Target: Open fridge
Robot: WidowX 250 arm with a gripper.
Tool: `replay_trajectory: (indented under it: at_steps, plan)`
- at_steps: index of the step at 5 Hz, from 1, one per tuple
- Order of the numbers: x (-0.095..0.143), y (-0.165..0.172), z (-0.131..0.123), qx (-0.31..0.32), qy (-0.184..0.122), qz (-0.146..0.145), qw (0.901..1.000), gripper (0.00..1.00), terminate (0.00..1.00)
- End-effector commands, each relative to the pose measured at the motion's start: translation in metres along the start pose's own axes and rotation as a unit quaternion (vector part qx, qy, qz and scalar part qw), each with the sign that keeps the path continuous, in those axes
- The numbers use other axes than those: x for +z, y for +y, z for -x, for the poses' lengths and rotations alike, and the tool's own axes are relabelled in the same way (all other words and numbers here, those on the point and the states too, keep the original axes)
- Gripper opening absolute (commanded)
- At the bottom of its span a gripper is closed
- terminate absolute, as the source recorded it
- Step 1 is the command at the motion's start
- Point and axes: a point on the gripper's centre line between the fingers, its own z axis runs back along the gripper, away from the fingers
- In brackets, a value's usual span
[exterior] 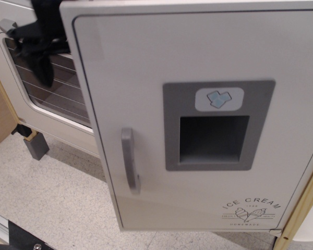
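The fridge door (146,62) is white, with a vertical grey handle (129,161), a grey ice dispenser panel (214,127), a blue ice-cube badge and "ICE CREAM" print. It stands swung out towards the camera, hinged on the right, with its left edge free. My black gripper (48,62) is at the top left, just behind that free edge and in front of the oven door. One finger (41,70) hangs down, blurred. The other is hidden behind the fridge door, so the jaws stand apart.
The white oven door (47,112) with its wire-rack window is at left, and its horizontal grey handle (5,25) is partly hidden by the gripper. A grey cabinet foot (35,146) stands on the speckled floor (52,203). A wooden frame post (302,208) runs down the right.
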Motion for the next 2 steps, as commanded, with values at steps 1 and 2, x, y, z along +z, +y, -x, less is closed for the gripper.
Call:
replay_trajectory:
  at_steps: [1,2]
  plan:
    - [0.022,0.001,0.038,-0.067,-0.006,0.013,0.9977,1.00,0.00]
    - [0.029,-0.009,0.064,-0.103,0.002,0.024,0.9944,1.00,1.00]
